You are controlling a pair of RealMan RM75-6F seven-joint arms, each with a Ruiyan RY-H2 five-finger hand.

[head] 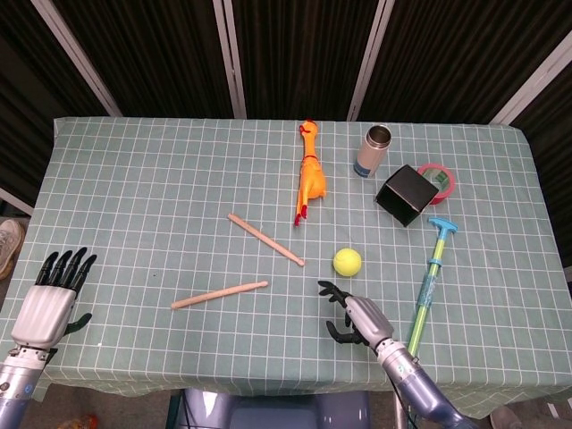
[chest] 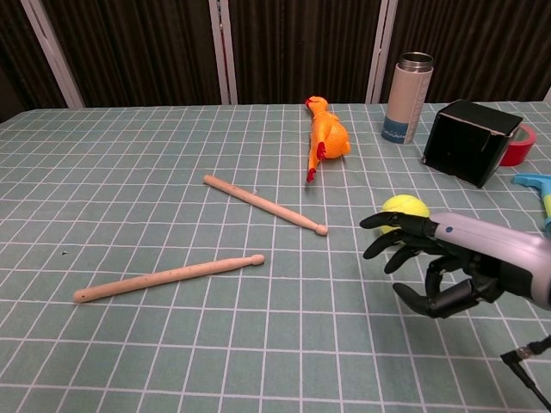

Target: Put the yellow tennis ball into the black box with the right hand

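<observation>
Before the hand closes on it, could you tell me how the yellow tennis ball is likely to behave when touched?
The yellow tennis ball is round and lies free on the flat table, so a nudge would probably roll it. Its fuzzy surface likely grips well. The right hand is open just short of it.

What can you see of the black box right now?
The black box is a matte black cube, cardboard by the look, lying tipped on the green checked tablecloth at the far right. Its opening seems to face the front, with the red tape roll just behind it. The steel bottle stands apart to its left. Neither hand is near it.
</observation>
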